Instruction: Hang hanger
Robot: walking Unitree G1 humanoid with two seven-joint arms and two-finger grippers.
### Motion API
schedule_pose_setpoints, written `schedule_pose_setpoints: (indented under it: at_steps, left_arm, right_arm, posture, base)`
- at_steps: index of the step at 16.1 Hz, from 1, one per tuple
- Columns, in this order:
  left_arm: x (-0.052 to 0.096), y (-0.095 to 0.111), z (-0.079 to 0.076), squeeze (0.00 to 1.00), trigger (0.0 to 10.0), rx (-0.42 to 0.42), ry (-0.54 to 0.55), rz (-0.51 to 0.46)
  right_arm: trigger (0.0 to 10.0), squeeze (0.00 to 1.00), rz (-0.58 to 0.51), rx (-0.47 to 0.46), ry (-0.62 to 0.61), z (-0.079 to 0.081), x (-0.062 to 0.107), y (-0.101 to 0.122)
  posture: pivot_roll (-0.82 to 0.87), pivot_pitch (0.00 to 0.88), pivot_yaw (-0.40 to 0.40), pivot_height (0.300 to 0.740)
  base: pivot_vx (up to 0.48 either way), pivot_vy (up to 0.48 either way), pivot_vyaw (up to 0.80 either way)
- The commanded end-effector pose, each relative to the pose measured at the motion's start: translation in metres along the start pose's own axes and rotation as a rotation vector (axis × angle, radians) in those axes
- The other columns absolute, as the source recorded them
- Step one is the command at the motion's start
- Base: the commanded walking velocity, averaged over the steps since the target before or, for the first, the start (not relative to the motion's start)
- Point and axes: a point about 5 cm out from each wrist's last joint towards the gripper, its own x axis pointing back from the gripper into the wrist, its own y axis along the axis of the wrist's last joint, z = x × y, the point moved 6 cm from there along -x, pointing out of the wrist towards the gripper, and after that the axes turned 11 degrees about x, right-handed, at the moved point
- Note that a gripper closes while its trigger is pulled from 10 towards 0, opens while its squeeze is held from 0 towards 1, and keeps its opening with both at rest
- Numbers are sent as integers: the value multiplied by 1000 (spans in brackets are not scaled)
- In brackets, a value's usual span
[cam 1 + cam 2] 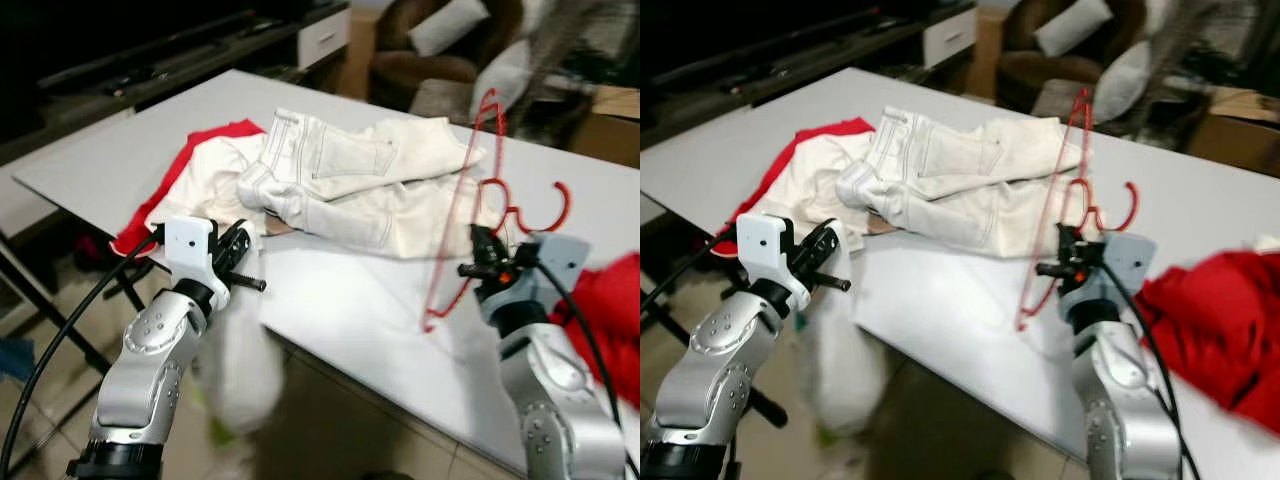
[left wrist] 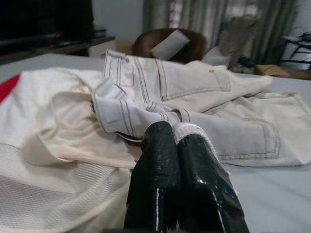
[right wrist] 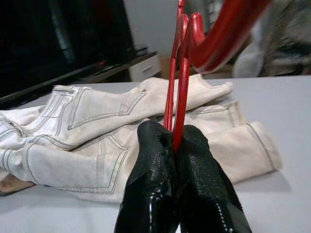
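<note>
The right gripper is above the near edge of the white table, on the robot's right side. Its two black fingers are pressed together on the thin wire of the red hanger, so it is grasping the hanger. The hanger stands almost upright in the air, held near its middle, with the hook curving to the right beside the wrist and the long frame going up and also down past the fingers (its lower corner is close to the table edge).

The left gripper is at the near left edge of the table. Its fingers are clenched together, with a fold of white cloth caught between their tips. A piece of white fabric hangs below this gripper, blurred.

On the table lie cream jeans and, to the left of them, a cream garment over a red garment. Another red cloth lies at the right end of the table. Behind the table there is a brown armchair with pillows.
</note>
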Motion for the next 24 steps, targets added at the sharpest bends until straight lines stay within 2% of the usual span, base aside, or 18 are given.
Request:
schedule_pose_setpoints:
  at_steps: [1,6,8,10,13,16,18,19,20,21,24]
  left_arm:
    - [-1,11,5,0,10000,-27,6,-28]
    - [-3,12,5,0,10000,-36,-4,-26]
    - [-4,12,3,0,10000,-76,-10,-20]
    - [-5,12,2,0,10000,-122,-7,-21]
    - [-6,9,2,0,10000,-79,-4,-9]
    - [-7,11,8,0,10000,-100,9,0]
    - [-11,17,11,0,10000,-118,-17,0]
    - [-14,23,9,0,9961,-97,-42,-7]
    - [-16,29,7,0,196,-78,-70,-20]
    - [-21,39,14,0,0,-108,-43,-30]
    - [-34,72,32,0,0,-124,7,-88]
  right_arm:
    - [10000,0,5,1,8,5,-3,-1]
    - [10000,0,22,4,44,12,0,-5]
    - [10000,0,26,3,43,12,0,-6]
    - [10000,0,29,4,45,13,1,-7]
    - [10000,0,38,12,54,14,1,-8]
    - [10000,0,31,48,181,28,2,-6]
    - [10000,0,23,108,282,24,2,-1]
    - [10000,0,14,146,346,21,3,4]
    - [10000,0,-2,181,415,20,6,11]
    - [10000,0,-18,239,530,20,14,20]
    - [10000,0,7,351,733,16,32,27]
  posture:
    - [-74,0,64,740]
    - [-81,0,73,740]
    - [-80,0,75,740]
    - [-81,0,75,740]
    - [-80,0,74,740]
    - [-79,0,75,740]
    - [-79,0,73,740]
    - [-80,0,73,740]
    - [-80,0,73,740]
    - [-84,0,73,740]
    - [-81,0,67,740]
  base:
    - [0,480,-800]
    - [0,480,-800]
    - [0,0,-800]
    - [0,-469,-800]
    - [0,-295,-760]
    - [0,0,0]
    - [0,0,0]
    - [0,0,0]
    - [0,0,0]
    - [0,0,0]
    - [0,0,0]
